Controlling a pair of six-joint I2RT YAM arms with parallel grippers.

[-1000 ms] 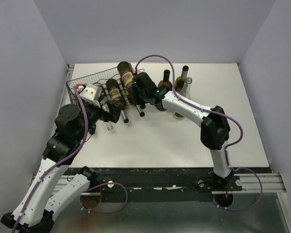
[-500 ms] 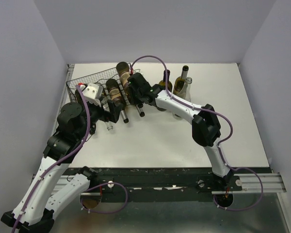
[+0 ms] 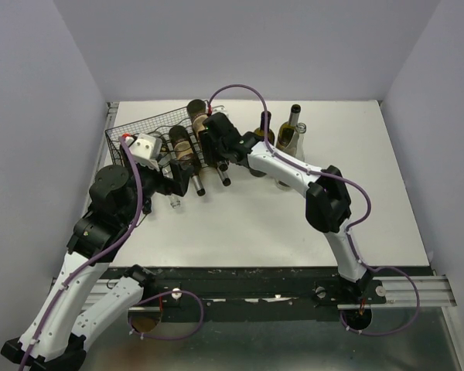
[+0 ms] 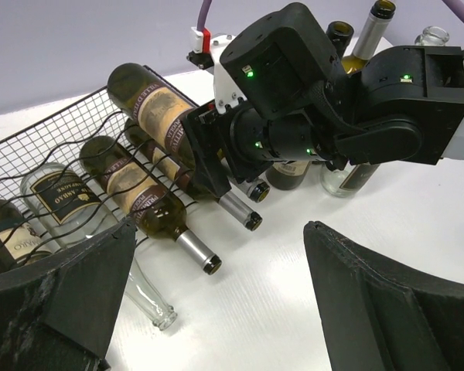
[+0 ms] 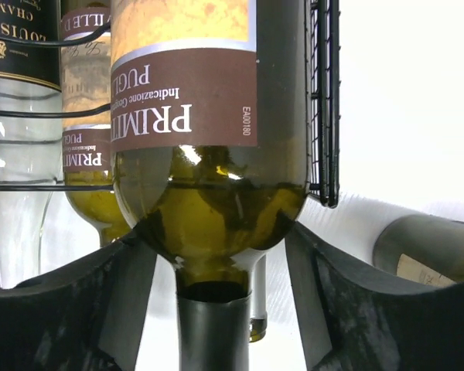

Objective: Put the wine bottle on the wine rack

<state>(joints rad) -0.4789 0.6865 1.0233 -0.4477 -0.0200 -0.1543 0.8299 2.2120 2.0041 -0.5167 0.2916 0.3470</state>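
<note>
Upper centre overhead: the green glass wine bottle with the brown label (image 3: 195, 116) lies in the rightmost cradle of the black wire wine rack (image 3: 135, 127), so the wires carry it. Your right gripper (image 5: 215, 255) straddles the neck, fingers clear of the glass; the left gripper (image 4: 220, 263) gapes empty.

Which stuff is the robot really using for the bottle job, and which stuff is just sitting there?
For the job:
- wine rack
- wine bottle lying in its end cradle
- right gripper, jaws open around that bottle's neck

Just sitting there:
- other bottles in the rack
- standing bottles beside the rack
- left gripper, open and empty
</note>
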